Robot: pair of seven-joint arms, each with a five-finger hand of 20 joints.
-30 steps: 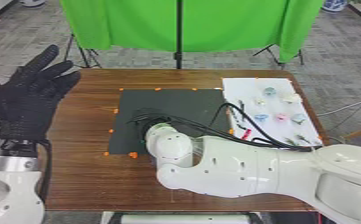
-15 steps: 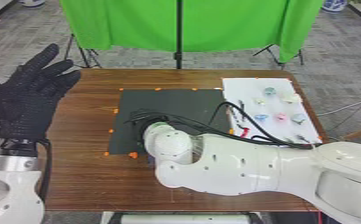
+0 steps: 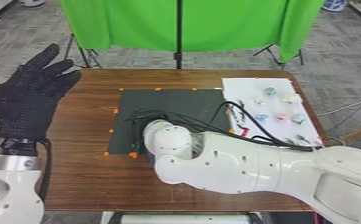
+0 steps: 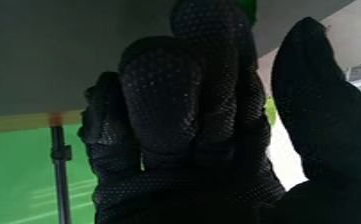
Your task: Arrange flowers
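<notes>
In the head view, my right hand [image 3: 146, 117] is over the black board [image 3: 181, 97], largely hidden behind its own wrist and cables. My right hand [image 4: 181, 115] in the right wrist view has curled fingers and its thumb apart, with a bit of green [image 4: 247, 7] beside the longest fingertip. A small dark green piece [image 3: 136, 146] lies by the board's near edge. Blue flowers [image 3: 270, 91], a pink flower [image 3: 280, 118], white flowers [image 3: 291, 98] and green stems [image 3: 301, 138] rest on the white sheet [image 3: 239, 89]. My left hand [image 3: 30, 95] stands raised, open, at the left.
Orange tape pieces [image 3: 133, 155] mark the black board's edges on the brown table [image 3: 88, 175]. A red item [image 3: 245, 131] lies at the white sheet's left side, close to the right arm's cables. A green cloth [image 3: 239, 30] hangs behind the table.
The right forearm has shifted slightly, and more of the dark green piece shows by the board's near edge. My left hand has stayed where it was.
</notes>
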